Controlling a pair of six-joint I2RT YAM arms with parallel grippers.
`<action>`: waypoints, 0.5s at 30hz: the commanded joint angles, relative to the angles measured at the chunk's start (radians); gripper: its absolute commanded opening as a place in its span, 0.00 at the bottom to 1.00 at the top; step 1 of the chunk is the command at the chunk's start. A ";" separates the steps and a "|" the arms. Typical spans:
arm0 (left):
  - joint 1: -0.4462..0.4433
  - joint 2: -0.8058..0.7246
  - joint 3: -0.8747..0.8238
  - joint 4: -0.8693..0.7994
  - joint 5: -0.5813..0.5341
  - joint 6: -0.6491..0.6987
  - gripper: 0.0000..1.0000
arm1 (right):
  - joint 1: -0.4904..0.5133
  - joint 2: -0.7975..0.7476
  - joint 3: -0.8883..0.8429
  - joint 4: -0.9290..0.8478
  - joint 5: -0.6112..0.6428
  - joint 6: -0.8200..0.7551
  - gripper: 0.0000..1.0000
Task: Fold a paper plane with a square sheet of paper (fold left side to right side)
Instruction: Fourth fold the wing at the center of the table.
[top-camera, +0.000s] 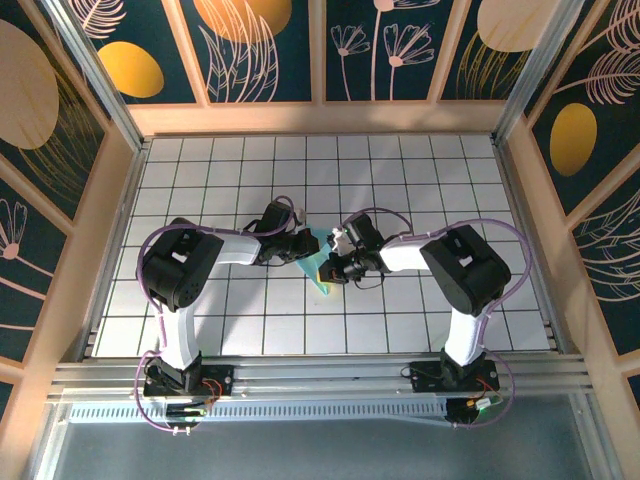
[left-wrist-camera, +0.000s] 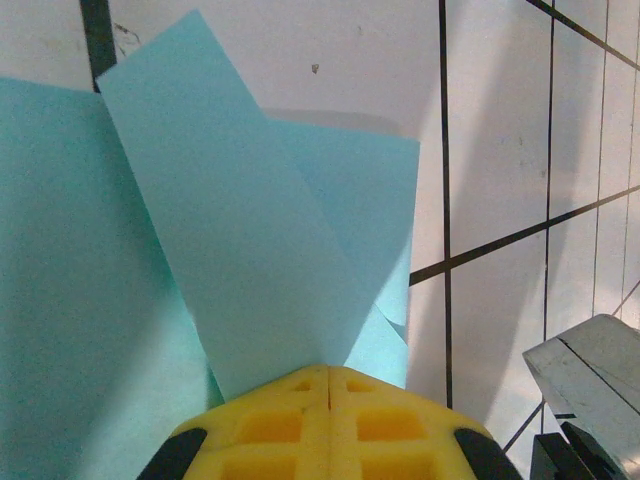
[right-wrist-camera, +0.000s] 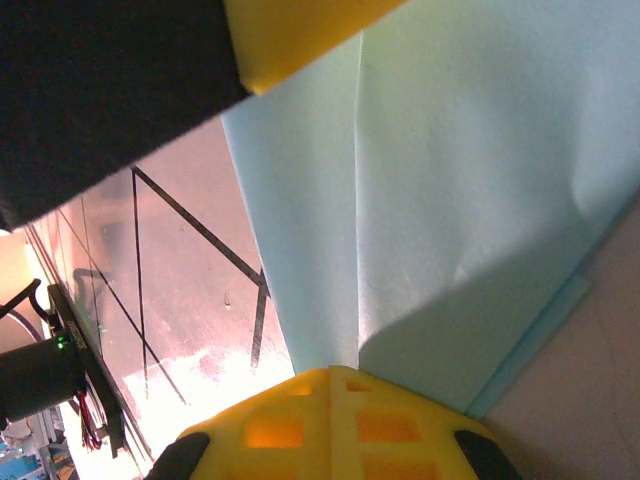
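At the middle of the white tiled table (top-camera: 200, 330), the left gripper (top-camera: 300, 246) and the right gripper (top-camera: 338, 264) meet over the blue paper (top-camera: 318, 268), which is already creased and partly folded. Each has its yellow pads (left-wrist-camera: 270, 425) pressed together, pinching a raised flap, it seems — a fold midway. Next, I'd say, the flap needs carrying across and laying edge to edge before pressing. The tiles look slick; flower-painted walls (top-camera: 60, 150) box the space in.

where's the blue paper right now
In the top view the blue paper is near the middle of the table, between the left arm and right arm; both wrist views show it pinched in shut jaws.
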 joint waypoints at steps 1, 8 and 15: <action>0.008 0.026 -0.027 -0.075 -0.083 0.002 0.00 | 0.022 -0.021 -0.035 -0.138 0.015 -0.016 0.00; 0.008 0.028 -0.027 -0.072 -0.079 0.002 0.00 | 0.016 -0.062 -0.014 -0.129 0.007 -0.007 0.00; 0.007 0.024 -0.029 -0.071 -0.079 0.004 0.00 | 0.019 -0.098 -0.005 -0.083 -0.043 0.026 0.00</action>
